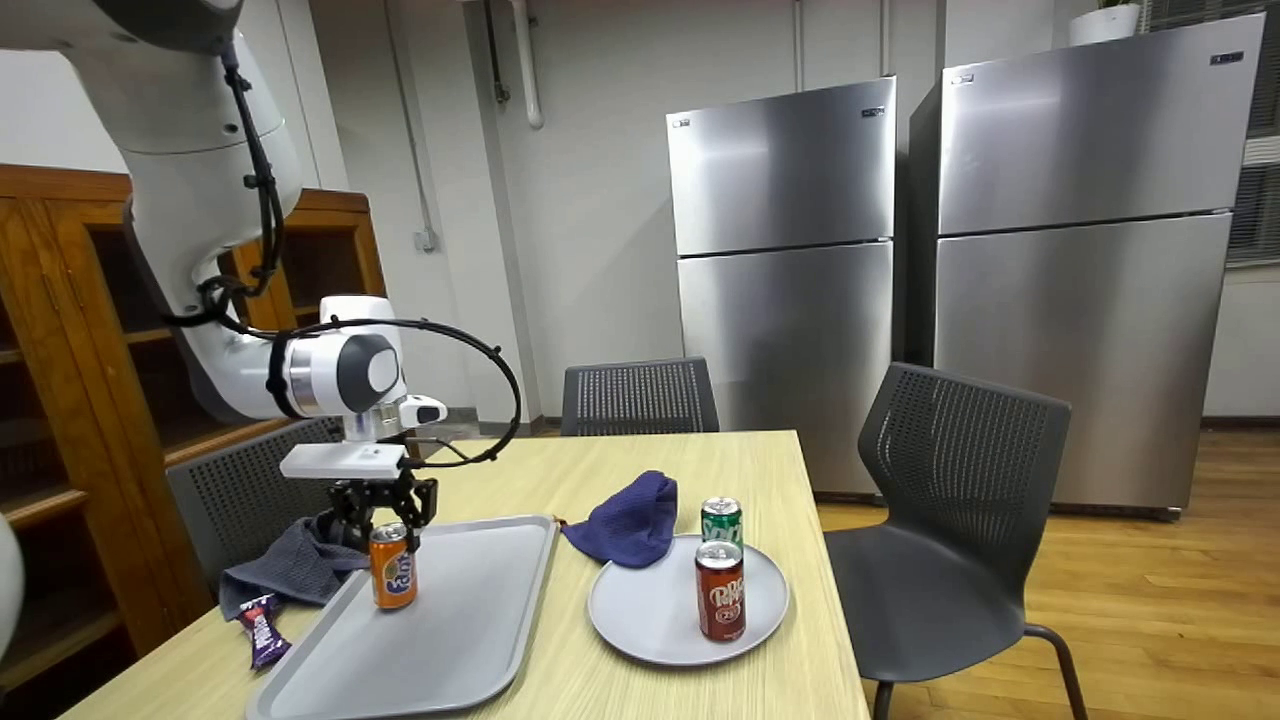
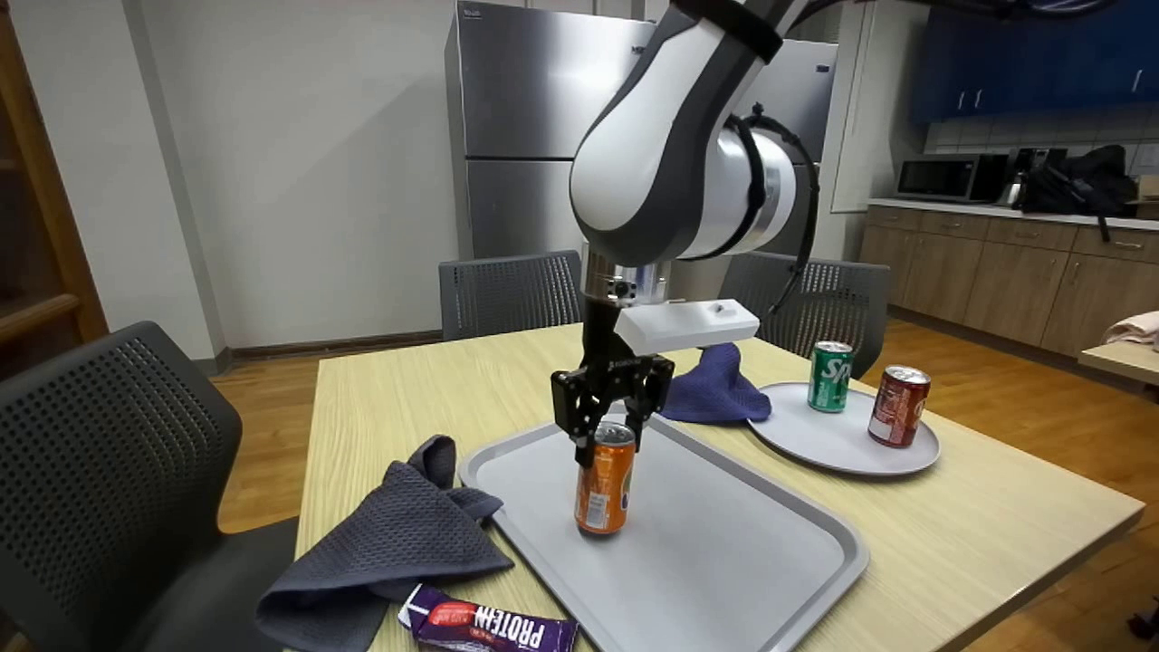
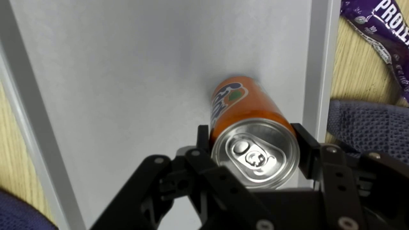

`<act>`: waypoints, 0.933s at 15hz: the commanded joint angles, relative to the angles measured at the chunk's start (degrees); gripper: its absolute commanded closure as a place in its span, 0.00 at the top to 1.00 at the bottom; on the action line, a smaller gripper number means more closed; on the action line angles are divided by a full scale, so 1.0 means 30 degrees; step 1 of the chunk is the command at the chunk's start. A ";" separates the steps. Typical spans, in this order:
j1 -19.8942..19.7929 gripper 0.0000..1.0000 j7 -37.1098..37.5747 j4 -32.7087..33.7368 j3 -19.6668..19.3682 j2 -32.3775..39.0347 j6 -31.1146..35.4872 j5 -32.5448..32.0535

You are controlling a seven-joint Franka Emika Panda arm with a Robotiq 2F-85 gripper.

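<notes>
Orange Fanta can (image 3: 247, 102) clasped in the black tool (image 3: 251, 136)

Seen from above in the wrist view, the can sits between two fingers (image 3: 203, 137), one against each side near its top. Its silver lid (image 3: 271, 140) faces the camera, the pull tab (image 3: 249, 153) lying flat; part of the logo (image 3: 226, 99), with a green leaf, shows on its flank. Beneath spreads a light gray tray (image 3: 127, 80), raised rims (image 3: 320, 64) running down both sides of the view; whether the can's base touches it is unclear. On the pale wood counter (image 3: 354, 73) at right lie a purple protein bar wrapper (image 3: 381, 35) and a dark gray waffle-weave cloth (image 3: 377, 127). A navy cloth (image 3: 22, 214) fills the bottom left corner.
</notes>
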 commanded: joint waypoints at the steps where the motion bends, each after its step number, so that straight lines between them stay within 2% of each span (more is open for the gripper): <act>1: 0.0361 0.38 0.0327 0.0116 -0.0305 -0.0144 0.0139 -0.0562; 8: 0.0485 0.38 0.0370 -0.0067 -0.0423 -0.0194 0.0460 -0.0834; 9: 0.0497 0.85 0.0390 -0.0061 -0.0454 -0.0206 0.0363 -0.0910; 12: 0.0436 0.99 0.0293 -0.0083 -0.0415 -0.0246 0.0290 -0.0980; 14: 0.0280 1.00 0.0029 -0.0063 -0.0246 -0.0274 0.0111 -0.0782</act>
